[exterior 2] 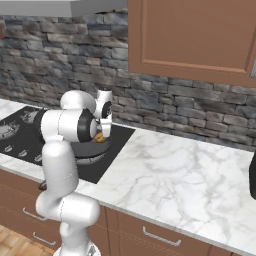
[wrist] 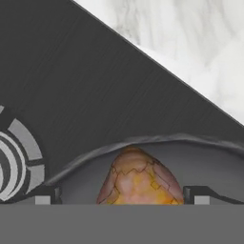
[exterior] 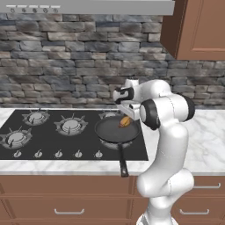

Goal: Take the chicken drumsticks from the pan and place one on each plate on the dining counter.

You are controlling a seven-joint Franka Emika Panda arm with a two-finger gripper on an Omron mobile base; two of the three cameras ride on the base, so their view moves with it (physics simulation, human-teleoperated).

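The dark round pan (exterior: 112, 132) sits on the front right burner of the hob, its black handle (exterior: 123, 165) pointing toward the counter's front edge. One golden-brown chicken drumstick (exterior: 125, 121) lies in the far right part of the pan, and shows too in the right base view (exterior 2: 101, 136). My gripper (exterior: 126, 116) hangs low over it, open. In the hand view the drumstick (wrist: 140, 181) lies between the two fingertips (wrist: 43, 198) of the gripper (wrist: 121, 198), with the pan rim (wrist: 157, 139) just beyond. The plates and the dining counter are out of view.
The black hob (exterior: 52, 147) carries several silver burners (exterior: 70, 125) to the pan's left. White marble worktop (exterior 2: 175, 175) stretches to the right. A stone wall (exterior: 66, 66) stands behind, a brown wall cabinet (exterior 2: 190, 35) hangs above. A dark object (exterior 2: 253, 175) shows at the far right edge.
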